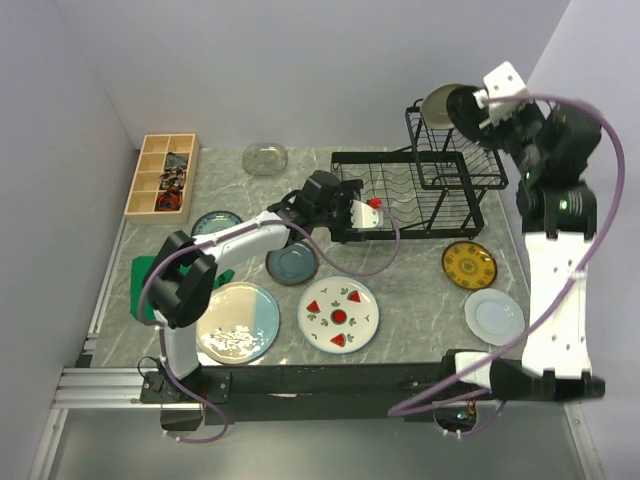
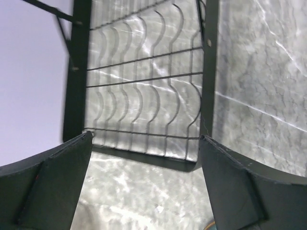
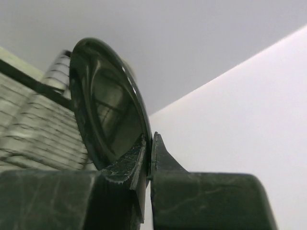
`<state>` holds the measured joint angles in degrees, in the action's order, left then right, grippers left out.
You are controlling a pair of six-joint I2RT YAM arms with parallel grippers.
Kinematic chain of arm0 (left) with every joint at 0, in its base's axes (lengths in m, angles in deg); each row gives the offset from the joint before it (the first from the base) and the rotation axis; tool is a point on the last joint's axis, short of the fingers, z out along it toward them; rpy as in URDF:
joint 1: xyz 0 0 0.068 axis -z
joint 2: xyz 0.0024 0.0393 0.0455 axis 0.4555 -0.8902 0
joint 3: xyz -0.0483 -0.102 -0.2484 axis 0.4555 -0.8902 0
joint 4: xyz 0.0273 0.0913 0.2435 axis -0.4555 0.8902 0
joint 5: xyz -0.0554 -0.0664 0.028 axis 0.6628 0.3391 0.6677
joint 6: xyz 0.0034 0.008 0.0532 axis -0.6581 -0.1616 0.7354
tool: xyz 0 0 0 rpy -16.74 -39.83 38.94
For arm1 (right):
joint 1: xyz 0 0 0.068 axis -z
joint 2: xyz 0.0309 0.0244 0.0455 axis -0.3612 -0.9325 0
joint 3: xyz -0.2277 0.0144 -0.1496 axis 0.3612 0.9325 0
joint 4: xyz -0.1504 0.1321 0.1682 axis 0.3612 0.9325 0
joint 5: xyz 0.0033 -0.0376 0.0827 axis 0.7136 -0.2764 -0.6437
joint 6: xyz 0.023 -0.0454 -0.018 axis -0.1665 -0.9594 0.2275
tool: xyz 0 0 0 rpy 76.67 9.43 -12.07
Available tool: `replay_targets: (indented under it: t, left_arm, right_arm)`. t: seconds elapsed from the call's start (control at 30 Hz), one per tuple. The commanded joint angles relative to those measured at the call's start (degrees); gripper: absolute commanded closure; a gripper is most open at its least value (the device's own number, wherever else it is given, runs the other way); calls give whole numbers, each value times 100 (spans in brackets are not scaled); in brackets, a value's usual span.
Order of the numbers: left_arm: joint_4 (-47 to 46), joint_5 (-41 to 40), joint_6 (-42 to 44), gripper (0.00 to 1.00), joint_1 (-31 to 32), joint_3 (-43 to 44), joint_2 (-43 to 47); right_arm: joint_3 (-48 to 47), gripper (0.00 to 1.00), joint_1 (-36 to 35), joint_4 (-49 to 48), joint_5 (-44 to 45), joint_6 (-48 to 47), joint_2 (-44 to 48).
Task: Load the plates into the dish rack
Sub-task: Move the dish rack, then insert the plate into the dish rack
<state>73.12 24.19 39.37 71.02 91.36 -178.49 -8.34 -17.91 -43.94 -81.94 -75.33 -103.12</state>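
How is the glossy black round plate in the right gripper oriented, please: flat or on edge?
On edge: the right gripper pinches the glossy black round plate by its rim, its face rising steeply from the grip.

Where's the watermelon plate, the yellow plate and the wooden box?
watermelon plate [image 1: 338, 314], top view, its middle.
yellow plate [image 1: 469, 264], top view, its middle.
wooden box [image 1: 152, 165], top view, a bare left compartment.

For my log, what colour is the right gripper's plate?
The plate is glossy black; clearest from the right wrist.
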Motion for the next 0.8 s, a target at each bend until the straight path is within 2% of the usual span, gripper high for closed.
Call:
replay_targets:
  t: [0.0,0.07,0.1,0.17,0.23,0.3,0.37,0.47,0.6,0.77]
  left_arm:
    - [-197,-535,-353,1,169,-271,676]
    - [-67,-1098,-836,1,231,-307,1080]
    - [126,-1135,-1257,1,231,-359,1239]
    - [434,-1205,-1567,1,231,-578,1844]
    - [427,-1223,-1735,1,231,-1218,2545]
    - [-46,-1424,-1849,1,266,-2059,3013]
    - [-337,-1504,-1946,1,362,-2476,3533]
    - [-68,-1687,-2052,1,546,-2724,3745]
    - [-346,-1918,-1788,0,697,-3049,3798]
    - [-250,-1795,-1859,1,697,-2961,3763]
  right_arm:
    - [-1441,100,34,319,1,-2085,-987]
    - [-2160,100,34,679,-61,-2814,-1556]
    - [-2347,100,34,759,-131,-3061,-1725]
    - [-2725,100,34,943,-236,-3842,-2094]
    - [-2823,100,25,962,-307,-4640,-2297]
    - [-3051,100,7,962,-342,-5013,-2631]
    - [-3698,100,-36,1346,-377,-5435,-3112]
    - [-4203,100,-80,1551,-316,-5839,-3545]
    - [-3914,100,-72,1270,-421,-6332,-3634]
    - [-4159,100,-72,1481,-799,-6631,-3915]
